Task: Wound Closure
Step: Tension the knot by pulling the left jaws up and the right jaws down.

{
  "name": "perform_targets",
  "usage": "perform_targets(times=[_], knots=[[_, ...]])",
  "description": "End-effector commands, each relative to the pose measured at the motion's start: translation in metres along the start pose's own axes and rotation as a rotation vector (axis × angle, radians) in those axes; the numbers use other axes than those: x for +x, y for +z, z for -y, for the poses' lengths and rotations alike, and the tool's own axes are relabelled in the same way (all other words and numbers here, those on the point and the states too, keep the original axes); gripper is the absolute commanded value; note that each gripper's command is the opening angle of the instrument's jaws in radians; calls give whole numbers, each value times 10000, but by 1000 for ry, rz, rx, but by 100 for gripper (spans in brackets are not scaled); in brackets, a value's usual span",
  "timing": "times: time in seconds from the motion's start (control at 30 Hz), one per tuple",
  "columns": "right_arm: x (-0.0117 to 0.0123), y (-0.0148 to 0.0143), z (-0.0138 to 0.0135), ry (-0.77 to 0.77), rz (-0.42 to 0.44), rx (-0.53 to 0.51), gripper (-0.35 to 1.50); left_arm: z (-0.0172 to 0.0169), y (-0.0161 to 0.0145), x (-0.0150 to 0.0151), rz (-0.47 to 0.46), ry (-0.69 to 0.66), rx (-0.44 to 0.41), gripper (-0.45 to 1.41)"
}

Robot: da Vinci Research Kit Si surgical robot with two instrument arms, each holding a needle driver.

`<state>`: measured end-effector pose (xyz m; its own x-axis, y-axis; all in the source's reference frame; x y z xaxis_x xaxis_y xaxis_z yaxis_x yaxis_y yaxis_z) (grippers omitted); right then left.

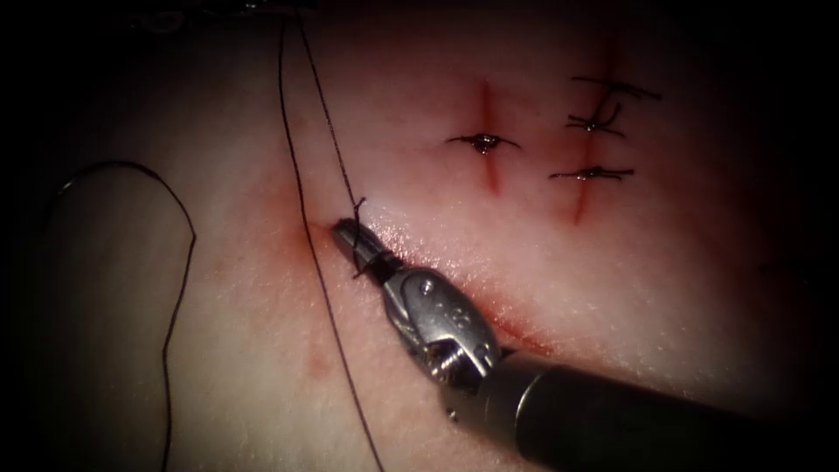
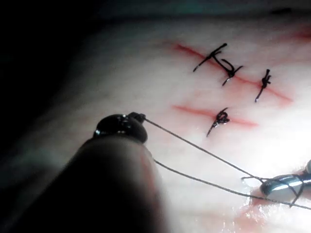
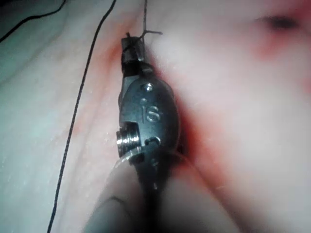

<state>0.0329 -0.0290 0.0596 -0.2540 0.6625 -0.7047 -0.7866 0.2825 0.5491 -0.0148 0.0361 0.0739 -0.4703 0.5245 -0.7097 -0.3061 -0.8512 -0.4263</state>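
Note:
My right tool [image 1: 348, 232] lies along the open cut [image 1: 516, 325] in the tissue [image 1: 612, 262], its jaws shut on a short end of thread [image 1: 358, 205] at the cut's upper end. A loop of thread [image 1: 370, 260] is wound round those jaws, as also seen on the right tool [image 3: 131, 46] [image 2: 284, 184]. Two strands [image 1: 293, 131] run up from there. One taut strand [image 2: 194, 145] ends at my left tool's [image 2: 138, 117] dark tip, which holds it. I cannot make out the needle.
Two short cuts at the upper right carry tied stitches [image 1: 482, 140] [image 1: 592, 173] with cut thread ends [image 1: 612, 87]. A long slack curve of thread [image 1: 179, 288] lies on the tissue to the left of the open cut. Red fluid [image 1: 319, 358] stains the cut's edges.

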Motion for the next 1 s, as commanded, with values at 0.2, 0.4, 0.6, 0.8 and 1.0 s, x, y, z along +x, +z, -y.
perform_targets(times=[0.2,0.4,0.6,0.8,1.0], knots=[[6,-48,34,-73,42,-20,-35,13,8,-12,-4,8,-4,-45],[-8,-76,69,-141,51,-77,-35,5,9,-11,-3,8,3,-45],[-13,-78,76,-151,59,-65,-35,-11,5,-11,-1,12,1,-45],[-7,-68,83,-171,48,-3,-35,-12,11,-5,-10,5,-7,-45],[1,-50,110,-183,37,34,-35,-8,29,10,-46,-22,-30,-45]])
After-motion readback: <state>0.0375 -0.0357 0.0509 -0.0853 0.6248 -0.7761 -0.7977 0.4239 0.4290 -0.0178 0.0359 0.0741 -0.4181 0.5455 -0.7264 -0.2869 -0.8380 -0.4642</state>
